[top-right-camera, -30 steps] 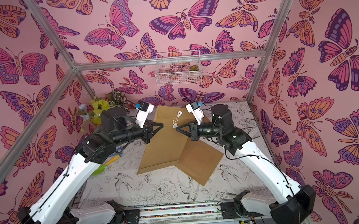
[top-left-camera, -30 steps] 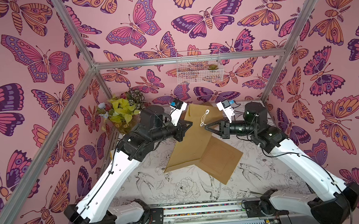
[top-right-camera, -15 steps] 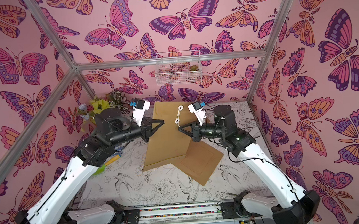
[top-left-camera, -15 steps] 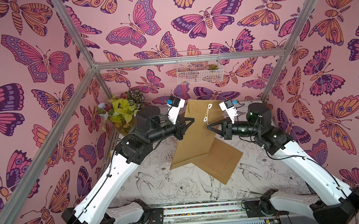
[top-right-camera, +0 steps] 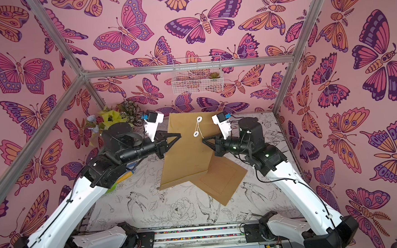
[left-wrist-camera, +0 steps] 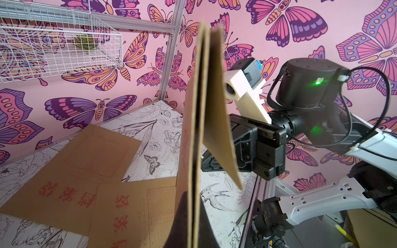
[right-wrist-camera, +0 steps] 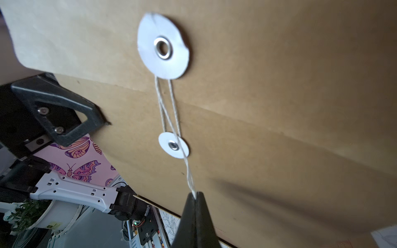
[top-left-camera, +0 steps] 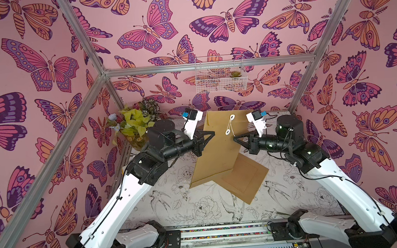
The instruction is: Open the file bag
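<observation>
The right gripper (right-wrist-camera: 196, 196) is pinched tight on the tail of a thin white string (right-wrist-camera: 169, 111). The string runs past the white paper disc on the bag's body (right-wrist-camera: 173, 145) to the white eyeleted disc on its flap (right-wrist-camera: 163, 46). The left gripper (top-left-camera: 212, 134) is clamped on the side edge of the brown kraft-paper file bag (top-left-camera: 218, 156), holding it upright above a second flat brown envelope (top-left-camera: 246, 180) on the table. Whether the bag's lower edge touches that envelope I cannot tell. The bag looks light and thin and bows where unsupported, so an edge grip seems right. The string is probably fine and slippery. Holding it near its end and unwinding gently should spare the paper discs.
</observation>
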